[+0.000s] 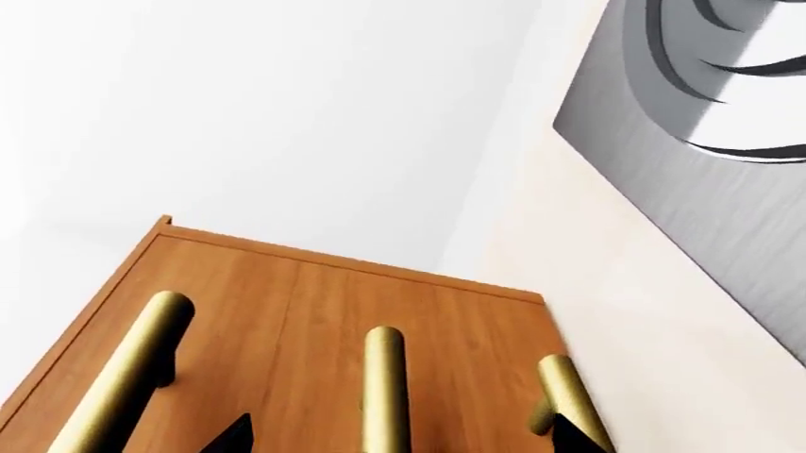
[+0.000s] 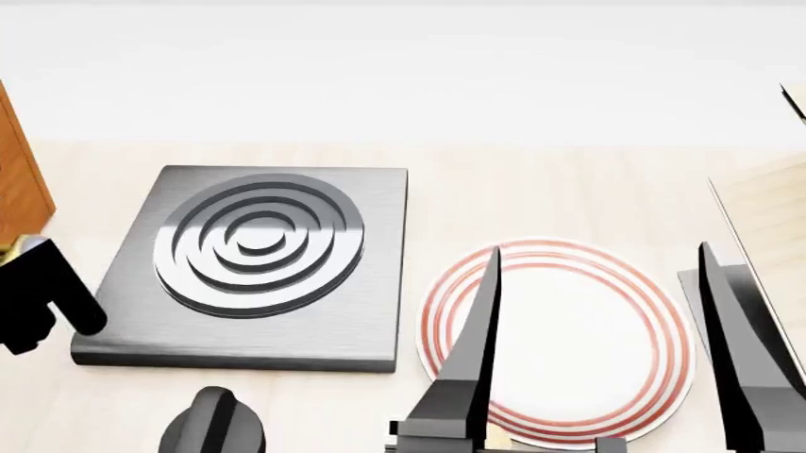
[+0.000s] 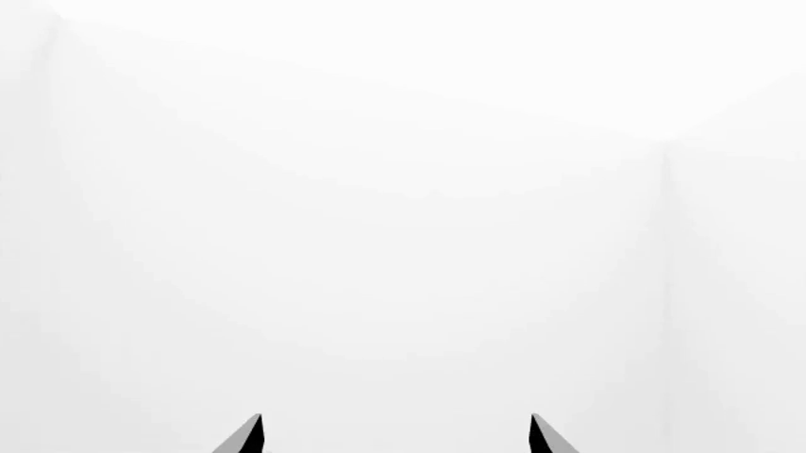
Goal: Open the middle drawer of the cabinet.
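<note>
Middle drawer (image 1: 377,311) handle (image 1: 384,387) sits between the left claw (image 1: 400,439) tips, apparently spread, not gripping.

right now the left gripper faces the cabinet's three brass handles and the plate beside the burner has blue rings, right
Not quite. The head view shows the plate has red rings, not blue. The rest holds: the left gripper faces three brass handles on the cabinet.
</note>
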Controlling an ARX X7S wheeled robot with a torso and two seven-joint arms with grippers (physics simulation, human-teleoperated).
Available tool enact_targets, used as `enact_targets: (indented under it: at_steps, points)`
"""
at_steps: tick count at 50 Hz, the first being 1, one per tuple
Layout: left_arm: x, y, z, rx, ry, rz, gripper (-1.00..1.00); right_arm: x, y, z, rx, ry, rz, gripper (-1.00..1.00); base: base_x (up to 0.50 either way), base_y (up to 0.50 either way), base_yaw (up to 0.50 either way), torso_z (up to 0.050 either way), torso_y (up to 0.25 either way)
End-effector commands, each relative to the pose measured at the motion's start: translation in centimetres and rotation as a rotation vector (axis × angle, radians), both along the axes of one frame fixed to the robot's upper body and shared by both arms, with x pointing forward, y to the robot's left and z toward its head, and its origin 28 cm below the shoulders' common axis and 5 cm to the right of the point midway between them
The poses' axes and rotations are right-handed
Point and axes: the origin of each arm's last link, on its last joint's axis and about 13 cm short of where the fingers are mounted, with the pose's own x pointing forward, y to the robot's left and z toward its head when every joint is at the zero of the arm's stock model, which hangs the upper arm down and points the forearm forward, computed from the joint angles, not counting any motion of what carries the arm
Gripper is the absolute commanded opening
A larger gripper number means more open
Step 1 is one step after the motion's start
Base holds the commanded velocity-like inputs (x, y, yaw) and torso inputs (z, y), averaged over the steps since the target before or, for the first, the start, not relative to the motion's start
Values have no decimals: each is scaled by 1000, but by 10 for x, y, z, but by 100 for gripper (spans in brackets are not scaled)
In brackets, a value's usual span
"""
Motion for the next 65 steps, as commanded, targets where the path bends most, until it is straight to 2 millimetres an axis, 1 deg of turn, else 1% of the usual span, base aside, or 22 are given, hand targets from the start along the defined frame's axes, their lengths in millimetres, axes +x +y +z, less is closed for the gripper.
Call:
enact_targets:
  at_steps: [1, 7, 17, 37, 54, 65]
  points:
    - [7, -6, -1, 14, 21, -13, 100, 0, -3, 0, 1, 4, -17, 100, 0, 0, 0, 0, 0]
    - [8, -2, -4, 13, 33, 8, 100, 0, -3, 1, 1, 1, -19, 100, 0, 0, 0, 0, 0]
    - [10, -3, -3, 11, 37, 16, 100, 0, -3, 1, -2, 3, -19, 100, 0, 0, 0, 0, 0]
    - [14, 7, -9, 10, 30, 93, 100, 0, -3, -1, 0, 11, -17, 100, 0, 0, 0, 0, 0]
    - [18, 9, -3, 23, 20, 105, 100, -1, -3, -1, -5, 8, -16, 100, 0, 0, 0, 0, 0]
    - [18, 10, -4, 44, 27, 113, 100, -1, -3, -1, -3, 6, -15, 100, 0, 0, 0, 0, 0]
